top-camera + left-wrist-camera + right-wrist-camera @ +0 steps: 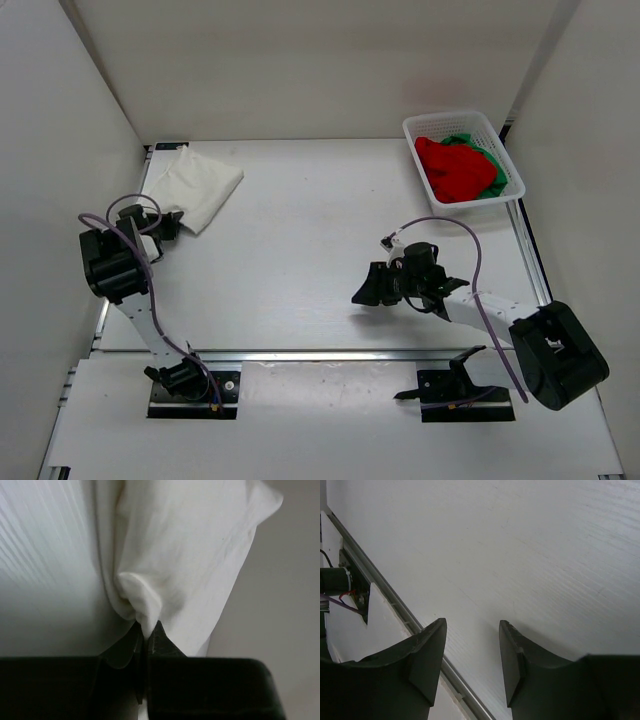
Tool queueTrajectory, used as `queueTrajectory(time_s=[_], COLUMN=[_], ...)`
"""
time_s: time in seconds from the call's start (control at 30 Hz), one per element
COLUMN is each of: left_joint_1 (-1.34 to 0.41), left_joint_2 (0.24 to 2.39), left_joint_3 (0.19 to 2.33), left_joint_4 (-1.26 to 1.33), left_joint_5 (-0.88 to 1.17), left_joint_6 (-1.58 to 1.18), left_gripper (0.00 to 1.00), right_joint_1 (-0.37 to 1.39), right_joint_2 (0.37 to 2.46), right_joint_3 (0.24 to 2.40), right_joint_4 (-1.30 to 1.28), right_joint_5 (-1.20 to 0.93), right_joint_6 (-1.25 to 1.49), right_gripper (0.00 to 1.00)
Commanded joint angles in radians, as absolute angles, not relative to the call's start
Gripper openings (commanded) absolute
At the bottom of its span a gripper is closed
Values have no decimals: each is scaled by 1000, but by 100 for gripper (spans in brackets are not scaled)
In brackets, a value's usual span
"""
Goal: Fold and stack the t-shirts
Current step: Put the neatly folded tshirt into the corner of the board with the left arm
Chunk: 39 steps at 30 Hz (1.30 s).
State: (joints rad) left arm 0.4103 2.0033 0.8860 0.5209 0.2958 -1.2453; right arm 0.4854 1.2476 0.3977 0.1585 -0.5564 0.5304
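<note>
We hold a fold of the white t-shirt [190,555] pinched tight in our left tool [147,637]. The rest of that shirt lies on the counter [300,220] just past the tool's tips. Our right tool [472,625] has its two fingers apart, with only bare counter under them. We see the red t-shirt [455,168] bunched on the green t-shirt [497,165] in the basket [450,118], well beyond the right tool.
</note>
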Motion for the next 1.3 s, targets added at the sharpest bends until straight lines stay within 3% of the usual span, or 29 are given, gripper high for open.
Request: queueTrajectory(time_s=[0.0, 0.07, 0.23, 0.37, 0.73, 0.93, 1.03, 1.1, 1.13, 1.17, 1.27], left_joint_1=[460, 492, 552, 485, 347, 364, 387, 402, 406, 414, 423], left_joint_2=[2011, 1996, 1869, 1833, 2100, 2079, 2020, 1984, 1964, 1939, 1878], left_joint_3=[969, 986, 790, 672, 1152, 1080, 1002, 954, 945, 925, 893], left_joint_4=[563, 566, 653, 725, 581, 609, 582, 566, 555, 557, 488], left_joint_5=[223, 224, 189, 132, -54, -45, -25, -5, 15, 31, 52], left_joint_6=[-1302, -1298, -1327, -1417, -1568, -1552, -1514, -1496, -1480, -1474, -1418], left_gripper=[0, 0, 0, 0, 8, 30, 37, 49, 68, 77, 80], right_joint_1=[474, 476, 468, 477, 483, 459, 468, 477, 485, 494, 505], right_joint_2=[1236, 1248, 1310, 1377, 1402, 1414, 1404, 1391, 1396, 1378, 1338], right_joint_3=[408, 420, 463, 506, 505, 535, 549, 563, 564, 563, 561], right_joint_4=[170, 173, 181, 167, 135, 106, 87, 60, 51, 49, 41], right_joint_5=[-568, -580, -626, -663, -690, -696, -683, -667, -667, -658, -644], right_joint_6=[517, 514, 486, 472, 476, 454, 445, 433, 422, 419, 417], right_gripper=[45, 44, 44, 44, 44, 49, 59, 64, 66, 67, 69])
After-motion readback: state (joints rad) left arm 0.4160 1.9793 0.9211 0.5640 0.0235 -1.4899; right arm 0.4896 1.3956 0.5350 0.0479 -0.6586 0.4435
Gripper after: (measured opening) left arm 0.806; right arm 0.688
